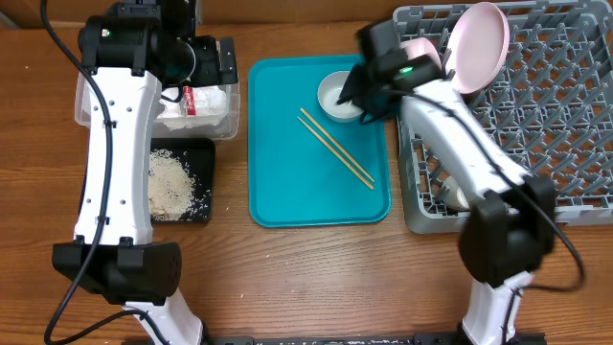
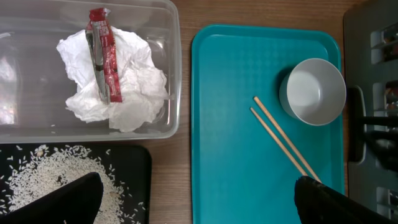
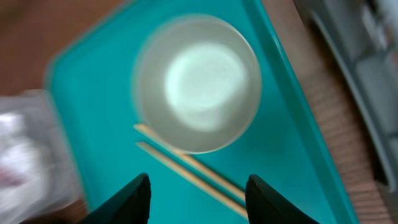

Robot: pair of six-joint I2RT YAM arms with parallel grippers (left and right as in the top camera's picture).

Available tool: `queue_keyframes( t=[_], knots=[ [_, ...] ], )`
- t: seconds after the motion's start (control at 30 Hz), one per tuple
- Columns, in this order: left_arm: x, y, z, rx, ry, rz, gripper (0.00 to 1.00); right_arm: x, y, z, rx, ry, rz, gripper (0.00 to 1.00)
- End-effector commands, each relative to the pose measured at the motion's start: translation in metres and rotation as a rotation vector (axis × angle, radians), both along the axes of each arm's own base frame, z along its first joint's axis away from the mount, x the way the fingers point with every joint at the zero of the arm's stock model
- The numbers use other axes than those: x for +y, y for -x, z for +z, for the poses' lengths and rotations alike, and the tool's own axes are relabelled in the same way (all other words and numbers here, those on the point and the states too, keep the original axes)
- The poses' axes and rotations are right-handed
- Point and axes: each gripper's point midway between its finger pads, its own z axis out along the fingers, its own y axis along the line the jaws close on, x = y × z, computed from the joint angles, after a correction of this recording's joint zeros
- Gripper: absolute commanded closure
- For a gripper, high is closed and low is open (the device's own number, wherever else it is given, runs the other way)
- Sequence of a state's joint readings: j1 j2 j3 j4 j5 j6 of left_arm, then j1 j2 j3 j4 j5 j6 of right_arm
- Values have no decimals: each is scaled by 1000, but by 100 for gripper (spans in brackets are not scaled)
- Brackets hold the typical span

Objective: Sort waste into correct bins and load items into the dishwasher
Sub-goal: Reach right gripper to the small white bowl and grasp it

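A small white bowl (image 1: 337,97) (image 2: 313,91) (image 3: 198,83) and a pair of wooden chopsticks (image 1: 335,149) (image 2: 283,138) (image 3: 186,168) lie on the teal tray (image 1: 287,182). My right gripper (image 3: 198,198) is open and empty, hovering at the edge of the bowl. My left gripper (image 2: 196,202) is open and empty above the gap between black tray and teal tray. The clear tub (image 1: 225,115) (image 2: 174,74) holds white tissue (image 2: 124,81) and a red wrapper (image 2: 102,53). Rice (image 1: 172,184) (image 2: 56,171) lies in the black tray (image 1: 203,206). A pink plate (image 1: 479,43) stands in the grey rack (image 1: 556,115).
The rack fills the right side of the table, with another dish (image 1: 450,192) low at its front left corner. The wooden table (image 1: 316,278) shows in front of the trays. My right arm reaches from the rack's front over the teal tray's far right corner.
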State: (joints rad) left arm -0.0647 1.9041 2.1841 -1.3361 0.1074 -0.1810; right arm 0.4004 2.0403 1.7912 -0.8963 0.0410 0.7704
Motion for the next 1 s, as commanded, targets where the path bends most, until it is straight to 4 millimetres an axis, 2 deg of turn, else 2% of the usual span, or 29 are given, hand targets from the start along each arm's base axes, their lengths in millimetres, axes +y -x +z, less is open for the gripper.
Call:
queue_keyframes(
  t=[0.0, 0.13, 0.43, 0.57, 0.63, 0.7, 0.83, 0.9, 0.97],
  knots=[
    [1, -1, 5, -17, -9, -6, 0, -16, -10, -34, 30, 56, -180, 48],
    [1, -1, 5, -17, -9, -6, 0, -16, -14, -59, 58, 59, -207, 48],
    [1, -1, 5, -17, -9, -6, 0, -15, -23, -100, 84, 73, -211, 48],
    [1, -1, 5, -17, -9, -6, 0, -17, -24, -100, 84, 74, -213, 57],
    [1, -1, 5, -17, -9, -6, 0, -20, -23, -100, 89, 79, -212, 71],
    [1, -1, 5, -17, -9, -6, 0, -25, -21, -102, 104, 85, -220, 96],
    [1, -1, 5, -17, -9, -6, 0, -35, -19, -93, 129, 81, -235, 96],
    [1, -1, 5, -17, -9, -6, 0, -41, -21, -77, 121, 75, -220, 96],
    [1, -1, 5, -17, -9, -6, 0, -46, -24, -51, 95, 62, -197, 96]
  ],
)
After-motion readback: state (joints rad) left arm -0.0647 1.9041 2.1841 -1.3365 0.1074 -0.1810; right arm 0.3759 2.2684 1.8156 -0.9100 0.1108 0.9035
